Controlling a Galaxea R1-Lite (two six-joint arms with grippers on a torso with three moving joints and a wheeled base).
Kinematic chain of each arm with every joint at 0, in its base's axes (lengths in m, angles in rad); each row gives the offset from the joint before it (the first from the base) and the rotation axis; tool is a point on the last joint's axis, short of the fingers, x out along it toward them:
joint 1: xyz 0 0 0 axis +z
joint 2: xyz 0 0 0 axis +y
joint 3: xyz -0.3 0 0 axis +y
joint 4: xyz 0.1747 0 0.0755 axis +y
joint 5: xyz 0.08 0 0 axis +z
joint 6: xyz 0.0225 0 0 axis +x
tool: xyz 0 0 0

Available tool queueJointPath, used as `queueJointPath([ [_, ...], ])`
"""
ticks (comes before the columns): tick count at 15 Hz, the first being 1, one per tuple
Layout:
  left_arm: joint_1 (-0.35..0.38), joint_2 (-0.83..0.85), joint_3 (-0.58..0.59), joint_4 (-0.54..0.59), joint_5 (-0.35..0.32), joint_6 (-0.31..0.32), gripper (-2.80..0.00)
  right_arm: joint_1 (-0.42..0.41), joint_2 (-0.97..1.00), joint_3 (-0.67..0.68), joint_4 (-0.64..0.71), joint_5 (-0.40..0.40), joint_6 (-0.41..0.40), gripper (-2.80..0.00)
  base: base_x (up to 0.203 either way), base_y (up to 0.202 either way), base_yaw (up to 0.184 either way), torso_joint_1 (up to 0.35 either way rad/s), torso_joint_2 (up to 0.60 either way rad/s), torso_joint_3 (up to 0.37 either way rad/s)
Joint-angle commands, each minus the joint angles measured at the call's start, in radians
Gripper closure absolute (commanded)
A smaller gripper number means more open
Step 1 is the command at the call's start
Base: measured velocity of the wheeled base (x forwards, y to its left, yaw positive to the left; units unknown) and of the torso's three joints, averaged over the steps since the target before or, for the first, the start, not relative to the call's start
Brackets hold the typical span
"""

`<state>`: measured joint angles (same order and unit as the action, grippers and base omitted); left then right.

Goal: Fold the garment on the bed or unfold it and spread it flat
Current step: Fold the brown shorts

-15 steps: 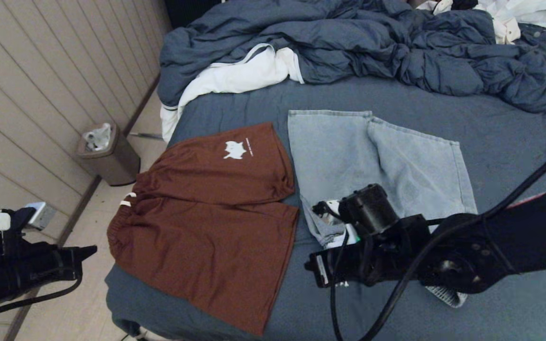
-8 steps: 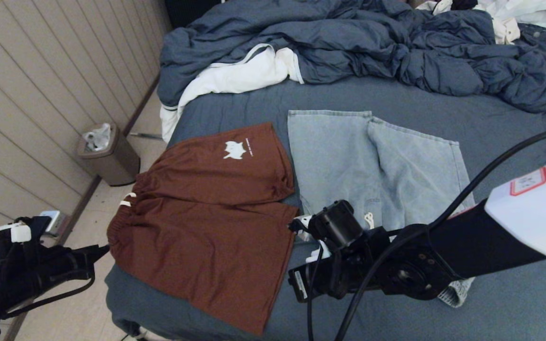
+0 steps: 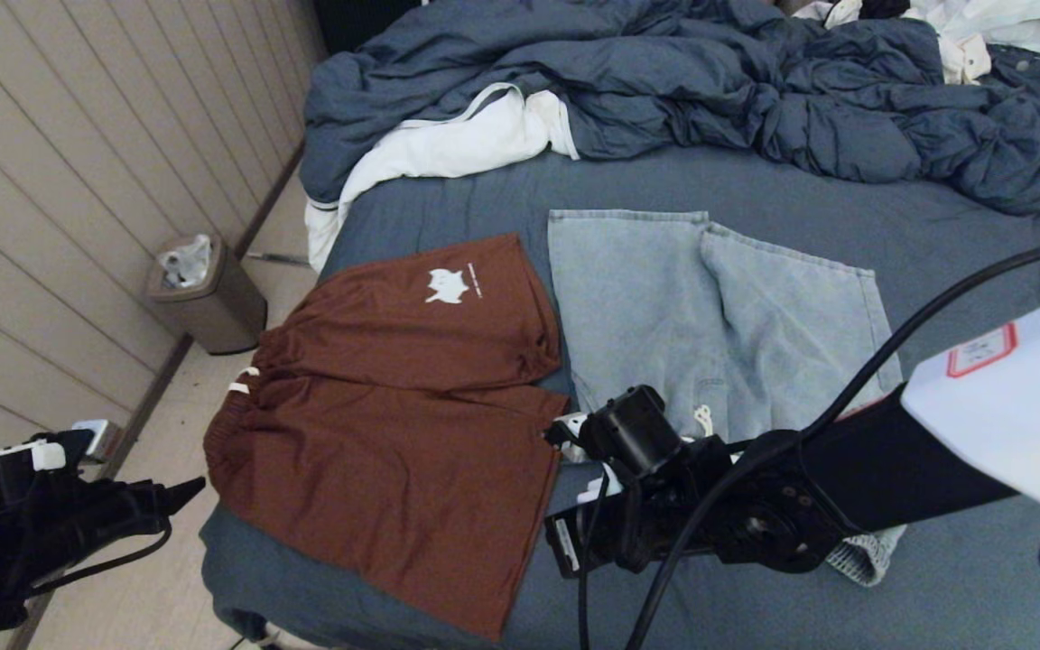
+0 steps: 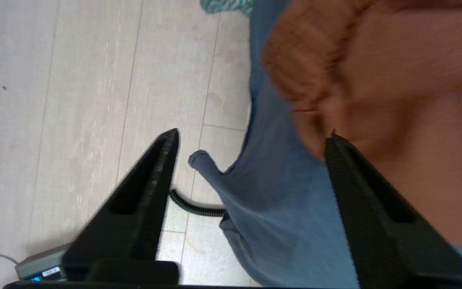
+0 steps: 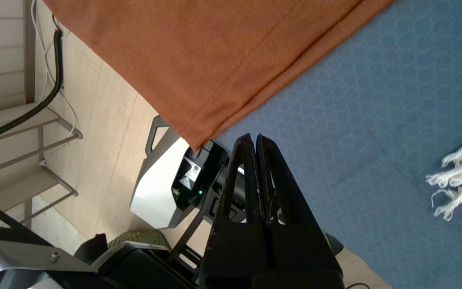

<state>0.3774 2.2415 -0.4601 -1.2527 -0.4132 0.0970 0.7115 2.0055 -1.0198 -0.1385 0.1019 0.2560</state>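
Left gripper (image 4: pixel 251 138), jaws newly spread, nears the rust-brown cloth shorts (image 3: pixel 394 424) at eight o'clock on the slate-blue bed (image 3: pixel 962 271); right gripper (image 5: pixel 255 140) closed, empty. A grasp looks imminent.

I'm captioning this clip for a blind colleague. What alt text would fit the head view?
Rust-brown shorts and pale denim shorts lie flat side by side on a blue bed, with a rumpled duvet behind. The right arm reaches across the denim's near edge, its tool hidden; the left tool hangs over the floor beside the bed.
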Motion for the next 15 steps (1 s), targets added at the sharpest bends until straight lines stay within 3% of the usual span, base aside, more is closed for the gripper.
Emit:
queueJointPath([
  [1,-0.001,0.072,-0.032,-0.012,-0.004,-0.002,-2.80,0.000,0.002,0.000,-0.001,0.001,0.002,0.00,0.000,0.000,0.000,0.000,0.00,0.000],
  [3,-0.020,0.078,-0.049,-0.005,-0.027,-0.041,-2.80,-0.001,0.002,-0.003,-0.003,0.001,0.002,0.00,0.000,0.000,0.000,0.000,0.00,0.000],
  [6,-0.041,0.067,-0.096,0.035,-0.058,-0.154,-2.80,-0.006,-0.002,-0.003,-0.003,-0.006,0.002,0.00,0.000,0.000,0.000,0.000,0.00,0.000],
  [10,-0.060,0.040,-0.149,0.137,-0.052,-0.195,-2.80,-0.009,0.002,-0.005,-0.003,-0.010,0.002,0.00,0.000,0.000,0.000,0.000,0.00,0.000],
  [15,-0.102,0.040,-0.317,0.290,-0.008,-0.290,-2.80,-0.009,-0.001,-0.011,-0.006,-0.010,0.002,0.00,0.000,0.000,0.000,0.000,0.00,0.000],
])
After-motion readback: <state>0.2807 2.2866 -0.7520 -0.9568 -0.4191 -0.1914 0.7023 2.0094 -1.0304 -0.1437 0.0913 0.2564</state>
